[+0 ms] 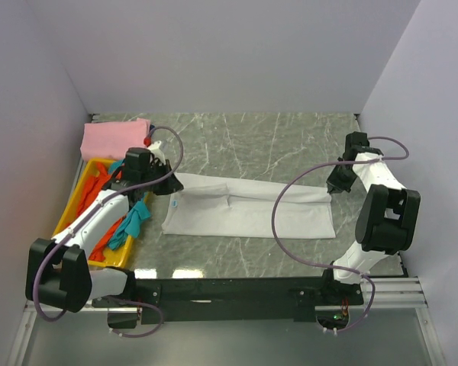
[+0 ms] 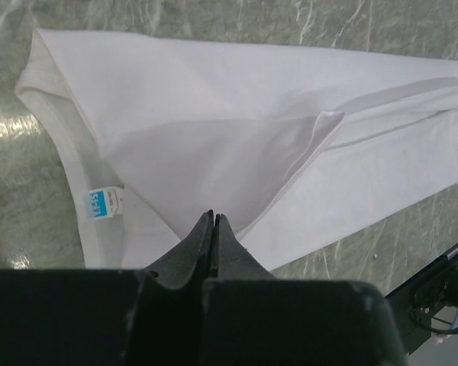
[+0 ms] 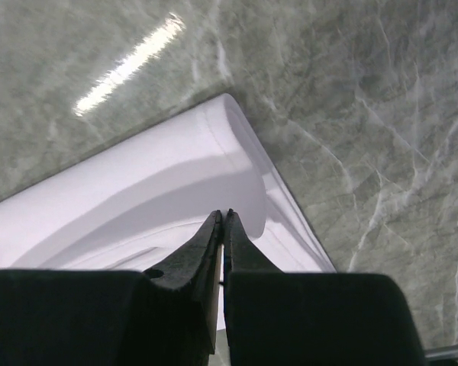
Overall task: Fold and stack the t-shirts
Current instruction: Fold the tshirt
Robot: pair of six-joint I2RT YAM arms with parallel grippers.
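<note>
Tray (image 1: 65, 221): yellow, nearest on the left side of the tabletop (image 1: 290, 137), with the left arm reaching across it.
Teal shirt (image 1: 133, 221): bunched up and spilling over the tray's right rim, just beside the white shirt's left end.
White shirt (image 1: 248, 210): there it is, folded into a long band and lying flat across the middle of the tabletop, collar end left, hem end right.
Label (image 2: 103, 202): small and blue, showing at the collar edge.
Left claw (image 2: 214, 217): jaws pressed tight together, tips down at the collar end of the white shirt; no telling whether any cloth is caught between them.
Right claw (image 3: 223, 215): jaws narrow, all but touching, right over the far right corner of the band; a pinch on the cloth cannot be made out.
Orange-red shirt (image 1: 95, 183): crumpled inside the tray, partly under the left arm.
Pink shirt (image 1: 114, 139): folded square at the far left corner, just beyond the tray.
</note>
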